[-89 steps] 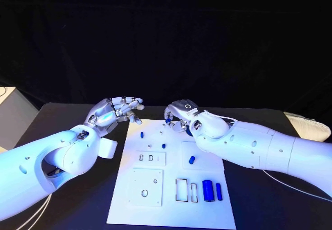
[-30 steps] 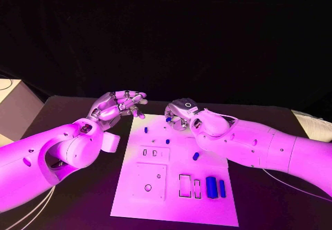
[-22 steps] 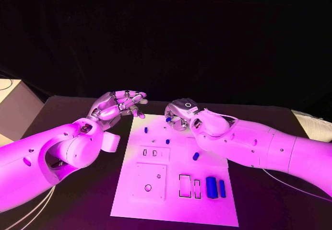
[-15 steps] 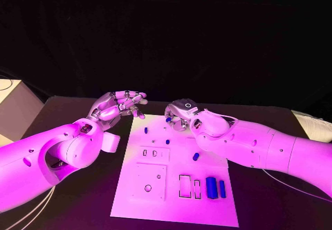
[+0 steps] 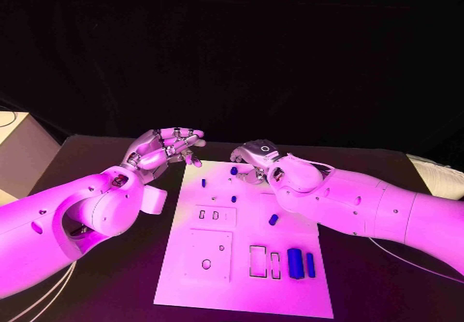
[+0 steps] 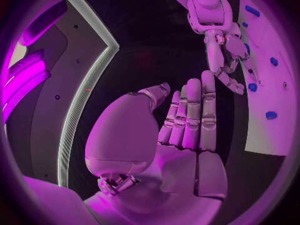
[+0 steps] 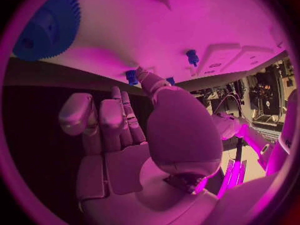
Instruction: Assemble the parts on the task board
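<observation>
The white task board [image 5: 242, 282] lies lengthwise on the black table. Small blue parts lie on it: one near the far left [image 5: 204, 182], one mid-board [image 5: 234, 198], one further right [image 5: 273, 219], and two long bars [image 5: 295, 262] at the near right. My right hand [image 5: 255, 161] hovers over the board's far end, fingers partly curled, its thumb tip [image 7: 142, 75] beside a small blue part [image 7: 131, 76]. I cannot tell whether it touches. A blue toothed wheel [image 7: 47, 25] lies on the board nearby. My left hand [image 5: 164, 151] hangs above the far left corner, holding nothing.
Rectangular slots [image 5: 214, 215] and a square recess with a round hole [image 5: 206, 249] mark the board's left half, and narrow slots [image 5: 263, 261] sit beside the bars. A pale box [image 5: 17, 151] stands off the table's left, a white object [image 5: 443, 178] at the right edge.
My right hand has shifted slightly over the board's far end, and a small blue part now shows beside its fingertips. My left hand has barely moved.
</observation>
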Action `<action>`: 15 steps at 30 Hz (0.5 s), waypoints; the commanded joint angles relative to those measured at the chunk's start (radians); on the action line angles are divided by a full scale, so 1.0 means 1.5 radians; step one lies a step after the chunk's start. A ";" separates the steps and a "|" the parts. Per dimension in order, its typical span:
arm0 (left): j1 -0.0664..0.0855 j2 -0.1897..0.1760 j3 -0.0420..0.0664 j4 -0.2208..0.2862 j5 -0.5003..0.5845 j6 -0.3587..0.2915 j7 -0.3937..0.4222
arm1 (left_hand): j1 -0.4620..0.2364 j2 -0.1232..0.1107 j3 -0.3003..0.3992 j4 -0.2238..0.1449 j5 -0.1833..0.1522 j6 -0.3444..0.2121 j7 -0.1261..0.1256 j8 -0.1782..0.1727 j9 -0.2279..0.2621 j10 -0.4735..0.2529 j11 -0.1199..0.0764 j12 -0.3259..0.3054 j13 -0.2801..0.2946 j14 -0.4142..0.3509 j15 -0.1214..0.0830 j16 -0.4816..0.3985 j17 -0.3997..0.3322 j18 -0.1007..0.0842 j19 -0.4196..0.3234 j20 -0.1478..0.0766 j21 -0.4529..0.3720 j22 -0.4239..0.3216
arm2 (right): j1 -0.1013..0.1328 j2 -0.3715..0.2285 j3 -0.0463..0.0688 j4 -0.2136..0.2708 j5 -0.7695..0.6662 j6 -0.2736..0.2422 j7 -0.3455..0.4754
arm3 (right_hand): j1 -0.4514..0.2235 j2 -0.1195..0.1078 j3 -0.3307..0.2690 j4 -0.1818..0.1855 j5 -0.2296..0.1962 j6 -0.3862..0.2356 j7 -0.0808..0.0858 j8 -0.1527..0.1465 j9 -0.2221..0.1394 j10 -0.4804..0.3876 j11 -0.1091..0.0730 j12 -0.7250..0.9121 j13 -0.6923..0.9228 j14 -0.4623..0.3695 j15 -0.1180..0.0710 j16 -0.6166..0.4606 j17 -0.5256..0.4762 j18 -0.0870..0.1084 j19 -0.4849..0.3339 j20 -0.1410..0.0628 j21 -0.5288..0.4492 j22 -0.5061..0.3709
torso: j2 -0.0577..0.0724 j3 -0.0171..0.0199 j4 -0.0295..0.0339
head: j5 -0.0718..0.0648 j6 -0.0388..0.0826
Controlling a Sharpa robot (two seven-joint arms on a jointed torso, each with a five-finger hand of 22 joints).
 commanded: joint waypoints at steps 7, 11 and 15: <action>0.000 -0.001 0.001 -0.005 -0.002 0.015 0.002 | 0.000 -0.004 0.004 -0.001 0.001 -0.003 0.006 0.002 0.001 -0.006 0.001 0.003 0.001 -0.003 0.002 -0.004 -0.001 0.007 -0.004 0.001 0.005 0.001 | 0.002 -0.083 0.008 0.090 0.052 -0.044 0.003 | 0.023 0.006 -0.016 0.025 0.006 0.016 0.003 -0.001 0.000 0.030 -0.005 0.031 0.000 0.011 -0.005 0.025 0.033 0.003 0.020 -0.004 0.015 0.027 | -0.005 0.0037 -0.0047 | -0.004 0.007; 0.000 -0.001 0.000 -0.013 -0.002 0.017 0.003 | 0.000 -0.004 0.004 -0.002 0.001 -0.003 0.006 0.002 0.001 -0.006 0.001 0.004 0.001 -0.003 0.002 -0.004 -0.001 0.007 -0.005 0.001 0.005 0.002 | 0.010 -0.143 0.016 0.139 0.144 -0.048 0.016 | 0.025 -0.008 0.021 0.037 0.007 0.033 -0.005 0.000 0.000 0.120 -0.020 0.088 0.029 0.025 -0.015 0.068 0.102 -0.007 0.039 -0.014 0.058 0.081 | -0.010 0.0078 -0.0116 | -0.004 0.010; 0.000 -0.001 0.000 -0.019 -0.003 0.018 0.003 | 0.000 -0.004 0.004 -0.002 0.001 -0.003 0.006 0.002 0.001 -0.006 0.001 0.004 0.001 -0.003 0.002 -0.004 -0.001 0.007 -0.005 0.001 0.005 0.002 | 0.017 -0.180 0.020 0.159 0.177 -0.025 0.002 | 0.011 -0.034 -0.003 0.038 0.041 0.043 -0.016 0.005 0.004 0.236 -0.040 0.348 0.251 0.037 -0.031 0.104 0.164 -0.020 0.063 -0.028 0.114 0.149 | -0.014 0.0104 -0.0162 | -0.005 0.011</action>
